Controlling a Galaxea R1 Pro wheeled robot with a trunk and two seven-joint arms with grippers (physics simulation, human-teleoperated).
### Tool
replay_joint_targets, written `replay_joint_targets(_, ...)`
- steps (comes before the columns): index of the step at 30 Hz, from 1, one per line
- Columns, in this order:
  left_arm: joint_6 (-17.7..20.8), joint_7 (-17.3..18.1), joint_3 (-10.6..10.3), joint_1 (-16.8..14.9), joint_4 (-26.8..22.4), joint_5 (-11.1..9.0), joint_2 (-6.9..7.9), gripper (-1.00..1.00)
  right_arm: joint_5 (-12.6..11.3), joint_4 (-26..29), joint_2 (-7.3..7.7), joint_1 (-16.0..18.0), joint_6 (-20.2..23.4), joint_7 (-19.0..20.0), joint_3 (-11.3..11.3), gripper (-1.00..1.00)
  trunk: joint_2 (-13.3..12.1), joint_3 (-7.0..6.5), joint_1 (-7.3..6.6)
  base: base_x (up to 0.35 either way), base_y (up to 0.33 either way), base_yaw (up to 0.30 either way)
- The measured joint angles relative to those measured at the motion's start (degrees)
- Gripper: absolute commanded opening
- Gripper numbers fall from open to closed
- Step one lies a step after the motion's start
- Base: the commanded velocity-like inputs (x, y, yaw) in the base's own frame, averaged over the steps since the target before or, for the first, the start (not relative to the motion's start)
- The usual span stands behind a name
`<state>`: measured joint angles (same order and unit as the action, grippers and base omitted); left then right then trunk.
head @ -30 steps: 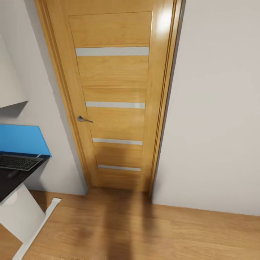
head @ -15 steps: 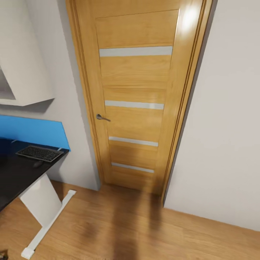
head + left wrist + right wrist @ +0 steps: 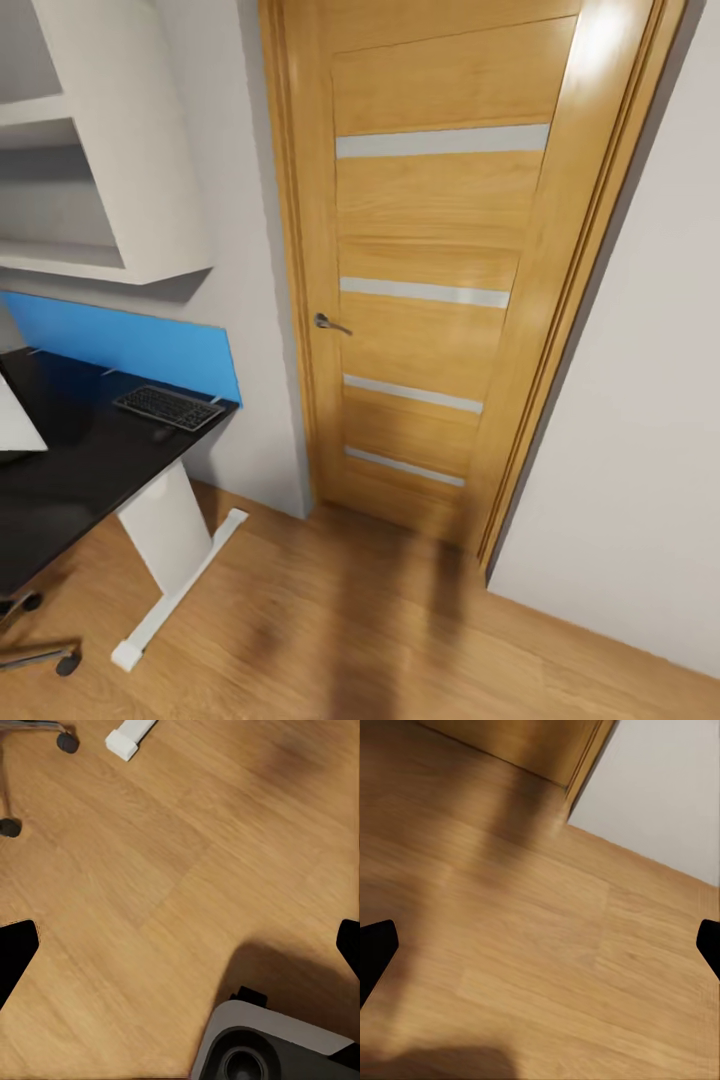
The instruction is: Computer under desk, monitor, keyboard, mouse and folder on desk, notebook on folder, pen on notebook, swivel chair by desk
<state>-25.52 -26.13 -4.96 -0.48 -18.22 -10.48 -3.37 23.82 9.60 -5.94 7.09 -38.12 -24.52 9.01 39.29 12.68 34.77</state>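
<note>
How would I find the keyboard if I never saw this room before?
Look left of the big wooden door for the desk with the shiny black top. The keyboard lies flat near its far corner, just in front of the blue wall panel. It is the slim rectangle of dark keys.

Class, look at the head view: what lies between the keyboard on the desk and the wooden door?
In the head view, a strip of pale wall separates the keyboard, which lies at the desk end, from the door. Nothing else stands there.

Wooden door (image 3: pixel 430 290) — oak floor (image 3: pixel 380 640)
</note>
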Motion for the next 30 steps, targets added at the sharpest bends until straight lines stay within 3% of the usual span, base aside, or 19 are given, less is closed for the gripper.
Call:
replay_joint_targets(6, 0.0, 0.0, 0.0, 0.0, 0.0, 0.0, 0.0, 1.0, 0.0, 0.0, 0.0, 0.0, 0.0, 0.0, 0.0, 1.0, 0.0, 0.0, -0.01, 0.021, 0.0, 0.286)
replay_joint_targets(16, -0.1, 0.0, 0.0, 0.0, 0.0, 0.0, 0.0, 1.0, 0.0, 0.0, 0.0, 0.0, 0.0, 0.1, 0.0, 1.0, 0.0, 0.0, -0.02, 0.253, 0.0, 0.286)
replay_joint_targets(30, 0.0, 0.1, 0.0, 0.0, 0.1, 0.0, 0.01, 1.0, 0.0, -1.7, 0.0, 0.0, 0.1, 0.1, -0.1, 1.0, 0.0, 0.0, 0.0, 0.02, 0.0, 0.286)
